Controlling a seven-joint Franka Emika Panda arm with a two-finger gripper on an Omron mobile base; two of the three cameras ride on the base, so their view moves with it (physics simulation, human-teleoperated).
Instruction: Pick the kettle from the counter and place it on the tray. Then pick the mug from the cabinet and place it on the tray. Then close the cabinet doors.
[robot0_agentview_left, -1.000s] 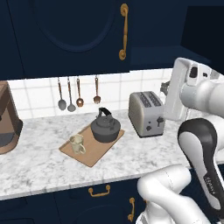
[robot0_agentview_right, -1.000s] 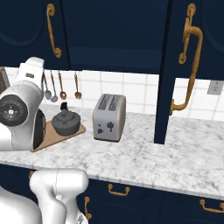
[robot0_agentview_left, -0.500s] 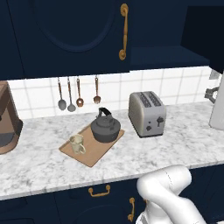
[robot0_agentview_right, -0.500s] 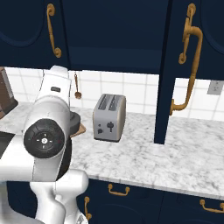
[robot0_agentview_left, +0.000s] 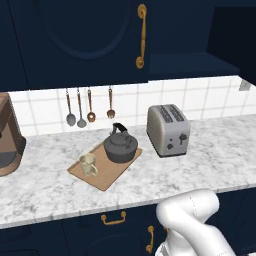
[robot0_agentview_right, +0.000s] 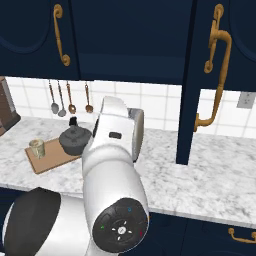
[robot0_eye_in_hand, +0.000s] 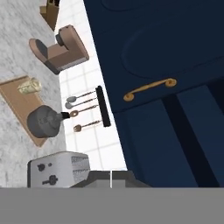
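Observation:
The dark grey kettle (robot0_agentview_left: 120, 146) and the small beige mug (robot0_agentview_left: 88, 164) both stand on the wooden tray (robot0_agentview_left: 109, 174) on the marbled counter (robot0_agentview_left: 210, 155). From the right they show as kettle (robot0_agentview_right: 75, 140), mug (robot0_agentview_right: 36, 148) and tray (robot0_agentview_right: 52, 161), partly behind my arm. The cabinet's left door (robot0_agentview_left: 90, 45) is closed. Its right door (robot0_agentview_right: 186, 100) stands open, edge-on, with its brass handle (robot0_agentview_right: 216, 75) sticking out, and the dark cabinet (robot0_agentview_left: 195, 65) is exposed. My gripper (robot0_eye_in_hand: 111, 179) is shut and empty, up in front of the cabinet, looking at kettle (robot0_eye_in_hand: 43, 122) and mug (robot0_eye_in_hand: 29, 85).
A silver toaster (robot0_agentview_left: 168, 131) stands right of the tray. A brown coffee machine (robot0_agentview_left: 7, 137) sits at the counter's far left. Utensils (robot0_agentview_left: 89, 107) hang on the tiled wall. Navy drawers with brass handles (robot0_agentview_left: 114, 218) run below. My white arm (robot0_agentview_right: 115, 165) blocks the middle of the right base view.
My arm has swung away from the tray toward the right, leaving the left base view's upper area. The kettle, mug and tray have not moved.

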